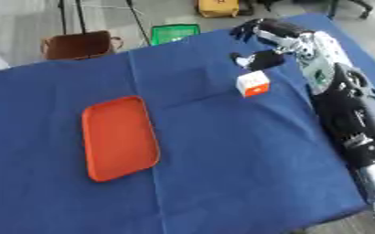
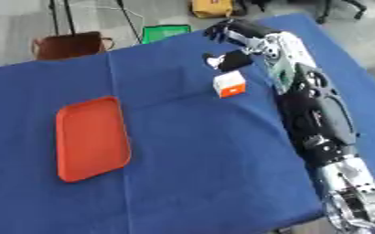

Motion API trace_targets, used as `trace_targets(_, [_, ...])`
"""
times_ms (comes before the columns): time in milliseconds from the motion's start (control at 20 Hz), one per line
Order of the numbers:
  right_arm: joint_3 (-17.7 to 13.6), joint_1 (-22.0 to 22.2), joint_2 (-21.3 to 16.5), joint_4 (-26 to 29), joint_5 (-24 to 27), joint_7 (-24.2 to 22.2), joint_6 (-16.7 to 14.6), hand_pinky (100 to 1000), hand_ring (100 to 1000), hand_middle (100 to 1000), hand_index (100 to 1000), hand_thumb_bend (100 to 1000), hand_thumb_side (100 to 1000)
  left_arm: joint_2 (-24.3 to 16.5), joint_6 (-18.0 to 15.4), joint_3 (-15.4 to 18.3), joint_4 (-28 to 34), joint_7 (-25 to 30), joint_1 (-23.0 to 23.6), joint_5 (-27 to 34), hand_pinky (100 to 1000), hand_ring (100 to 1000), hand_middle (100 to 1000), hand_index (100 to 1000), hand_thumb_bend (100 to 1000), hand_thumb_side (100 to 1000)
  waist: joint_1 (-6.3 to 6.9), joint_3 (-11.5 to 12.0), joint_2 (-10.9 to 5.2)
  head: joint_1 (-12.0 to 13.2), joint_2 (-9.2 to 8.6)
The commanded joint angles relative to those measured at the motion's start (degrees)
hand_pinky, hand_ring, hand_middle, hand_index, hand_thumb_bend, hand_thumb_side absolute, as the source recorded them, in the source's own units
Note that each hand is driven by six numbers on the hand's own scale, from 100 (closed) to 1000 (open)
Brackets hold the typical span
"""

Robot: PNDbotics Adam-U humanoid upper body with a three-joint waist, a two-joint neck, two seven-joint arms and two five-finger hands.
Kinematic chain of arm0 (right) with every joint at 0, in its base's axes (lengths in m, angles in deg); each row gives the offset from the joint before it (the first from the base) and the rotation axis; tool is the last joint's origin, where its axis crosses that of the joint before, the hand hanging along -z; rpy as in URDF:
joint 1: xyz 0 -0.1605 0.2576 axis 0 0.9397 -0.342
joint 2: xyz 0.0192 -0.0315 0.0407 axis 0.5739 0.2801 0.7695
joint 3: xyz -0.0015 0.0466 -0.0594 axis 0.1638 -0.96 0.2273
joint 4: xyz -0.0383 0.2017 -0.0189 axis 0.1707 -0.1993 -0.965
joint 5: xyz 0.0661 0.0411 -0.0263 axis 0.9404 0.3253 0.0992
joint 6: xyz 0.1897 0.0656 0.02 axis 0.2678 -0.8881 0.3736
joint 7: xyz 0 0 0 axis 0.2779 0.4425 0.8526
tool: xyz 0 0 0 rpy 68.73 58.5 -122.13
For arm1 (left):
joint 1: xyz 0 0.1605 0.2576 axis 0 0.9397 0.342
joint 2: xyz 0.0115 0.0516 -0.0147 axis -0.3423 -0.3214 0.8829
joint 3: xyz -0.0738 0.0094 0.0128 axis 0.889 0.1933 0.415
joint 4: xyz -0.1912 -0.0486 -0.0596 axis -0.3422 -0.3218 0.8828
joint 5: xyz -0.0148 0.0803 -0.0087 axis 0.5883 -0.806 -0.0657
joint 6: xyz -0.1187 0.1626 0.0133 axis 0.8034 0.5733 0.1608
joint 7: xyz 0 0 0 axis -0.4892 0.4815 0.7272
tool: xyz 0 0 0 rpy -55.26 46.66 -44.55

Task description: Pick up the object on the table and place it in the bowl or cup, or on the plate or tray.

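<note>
Beyond the white-and-orange box (image 1: 253, 84), right hand (image 1: 264, 45): fingers spread, holding nothing. Step: reach. Next: close on box, carry to orange tray (image 1: 119, 137).

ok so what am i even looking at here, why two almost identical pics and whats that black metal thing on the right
Both pictures come from one stereo camera in a humanoid robot's head, looking down at the same moment; one is the left eye, the other the right, so they barely differ. The black and silver thing is the robot's right arm, reaching across a table covered in blue cloth. Its right hand hangs just beyond a small white and orange box; the fingers do not touch it. To the left lies a flat orange rectangular tray with nothing on it, where the box should likely end up. The left hand is not in view.
</note>
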Motion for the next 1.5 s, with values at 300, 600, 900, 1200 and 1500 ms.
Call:
trace_targets(300, [1.4,-2.6,-4.6,-4.4,-1.2,-0.6,-0.8,909,822,805,926,286,548,-2.0,-0.1,0.6,0.6,-0.3,-0.4,-0.5,650,853,772,844,312,1000,-0.68,0.3,-0.43,1.4,-1.07])
trace_targets(600, [2.5,-3.5,-5.6,-10.0,-3.9,-2.1,-2.3,948,874,849,938,340,506,-2.2,-0.1,0.5,0.7,-0.1,-0.5,-0.7,650,855,773,844,312,1000,-1.07,0.5,-0.17,1.1,-0.44])
trace_targets(900, [3.5,-4.0,-5.3,-13.9,-6.7,-4.9,-3.0,992,926,877,952,368,349,-2.3,0.0,0.4,0.6,0.1,-0.6,-0.8,650,856,774,844,313,1000,-1.35,0.6,-0.22,0.6,0.31])
trace_targets(1200, [3.0,-4.9,-4.2,-16.0,-9.8,-9.4,-3.1,1000,938,880,953,324,285,-2.2,0.0,0.4,0.6,0.3,-0.6,-0.8,650,857,774,843,313,1000,-1.36,0.8,-0.29,0.5,0.63])
trace_targets(1500, [1.8,-5.4,-3.8,-17.7,-11.4,-11.0,-2.3,1000,937,878,951,298,276,-2.2,0.0,0.4,0.6,0.3,-0.6,-0.7,651,858,775,844,313,1000,-1.33,0.9,-0.30,0.5,0.46])
